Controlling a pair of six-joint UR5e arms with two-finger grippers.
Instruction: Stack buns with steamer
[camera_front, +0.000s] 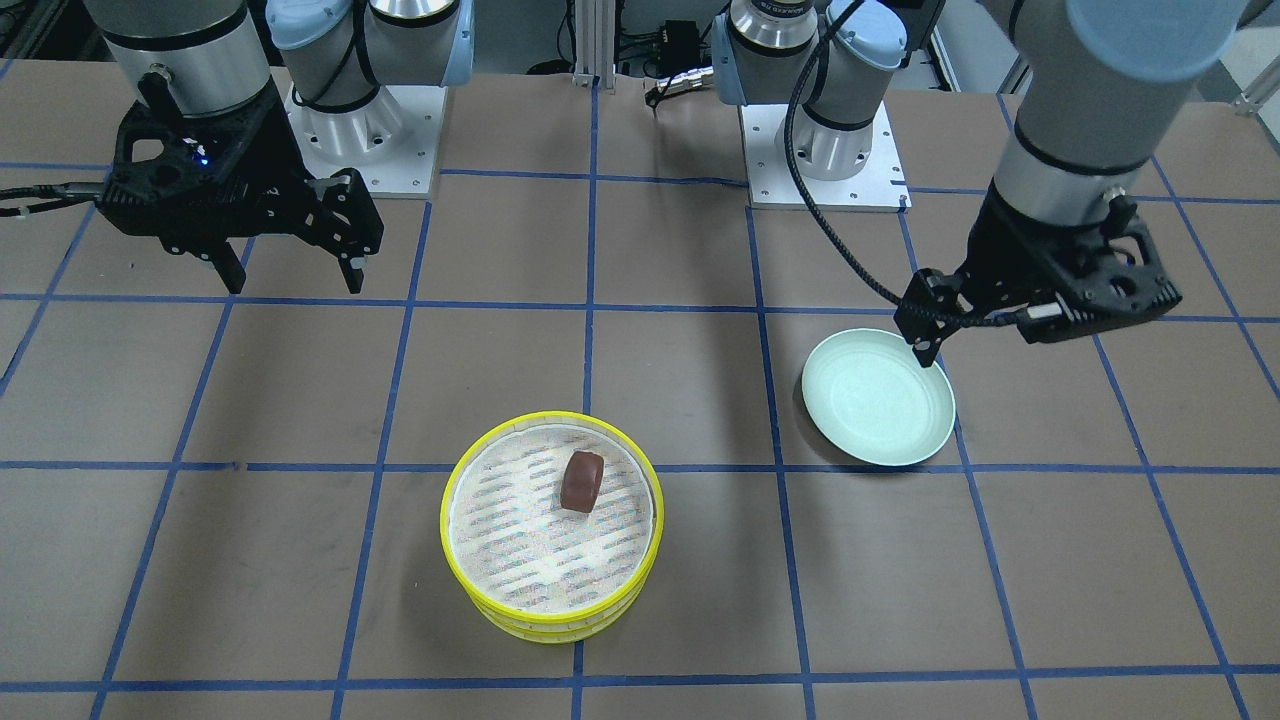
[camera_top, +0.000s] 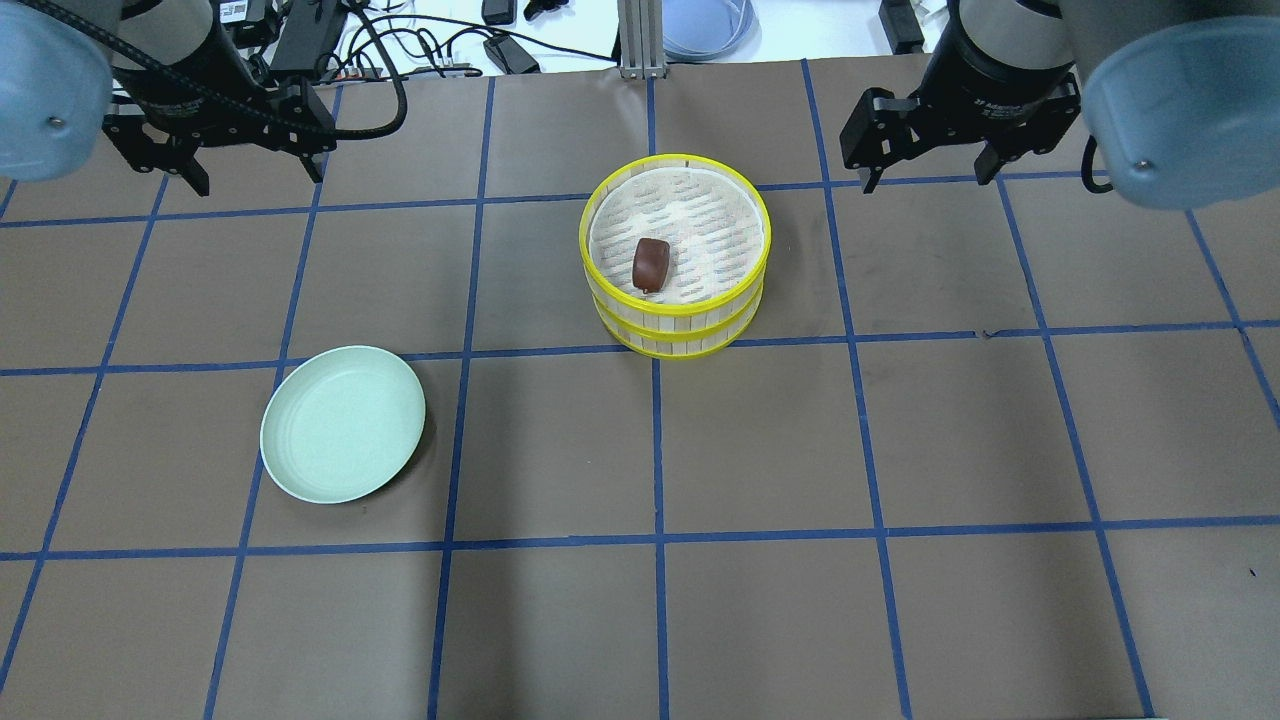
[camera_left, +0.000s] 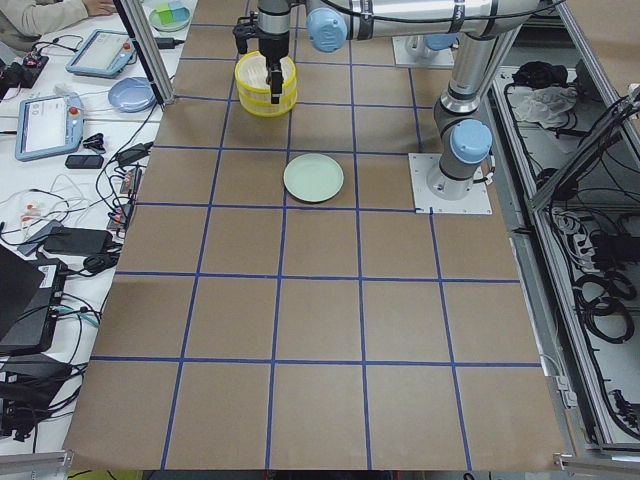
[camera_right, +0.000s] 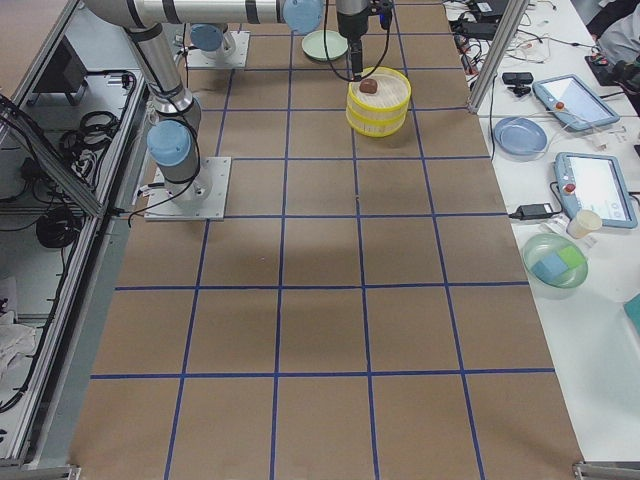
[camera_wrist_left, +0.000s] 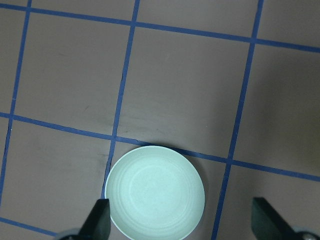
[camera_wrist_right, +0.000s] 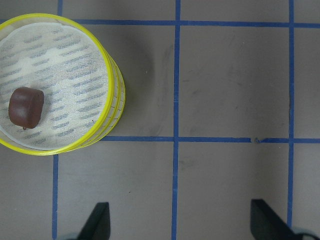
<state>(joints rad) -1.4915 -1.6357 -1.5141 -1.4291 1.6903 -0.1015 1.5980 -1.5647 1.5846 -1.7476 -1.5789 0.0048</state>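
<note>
Both hang wide open and empty: my left gripper (camera_top: 258, 178) high near the pale green plate (camera_top: 343, 423) at the left, my right gripper (camera_top: 928, 180) to the right of the two stacked steamer trays (camera_top: 680, 318) at the far middle. The dark brown bun (camera_top: 651, 265) lies in the top tray; I see no cream one. I'd judge it light, soft and squashable, so I'd pinch gently across its short width.

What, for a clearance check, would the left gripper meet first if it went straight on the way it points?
Probably the pale green plate, near its rim; the left gripper hangs open over that edge. Depth is unclear, so not certain.
</note>
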